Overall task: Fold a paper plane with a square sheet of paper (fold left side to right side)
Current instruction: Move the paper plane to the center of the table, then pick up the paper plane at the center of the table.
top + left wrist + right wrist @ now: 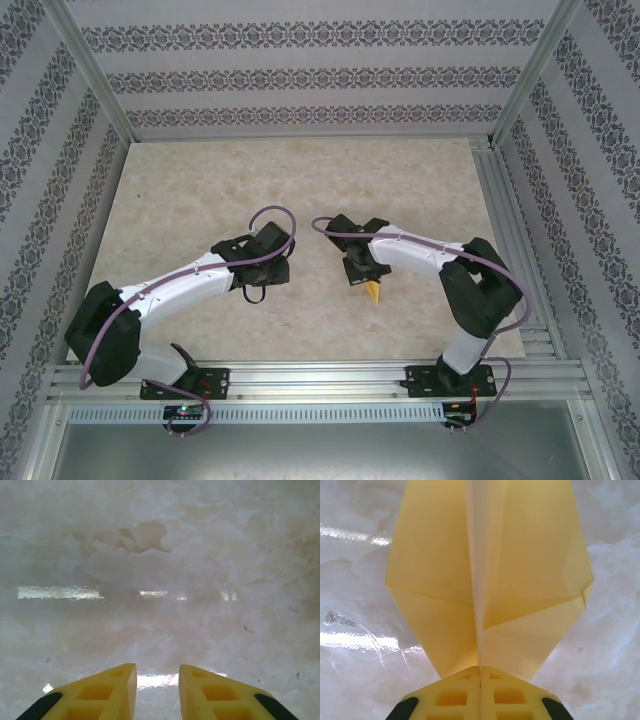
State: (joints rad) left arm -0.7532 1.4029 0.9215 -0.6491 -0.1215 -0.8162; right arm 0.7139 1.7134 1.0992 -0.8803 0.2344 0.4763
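Observation:
The pale-yellow paper plane [440,560] is folded into a pointed dart with a centre crease and slanted flaps on both sides. My right gripper [480,669] is shut on it, the yellow fingers pressed together over the centre crease near its narrow end. In the top view a yellow tip of the paper plane [372,291] pokes out below the right gripper [362,270], near the table's middle. My left gripper [157,672] hangs just above the marbled table with its jaws a little apart and nothing between them. In the top view the left gripper [265,265] sits left of the paper.
The table [200,200] is a pale marbled sheet, glossy with light reflections. Patterned walls and metal frame posts [95,75] close it in on three sides. A metal rail [320,378] carrying both arm bases runs along the near edge.

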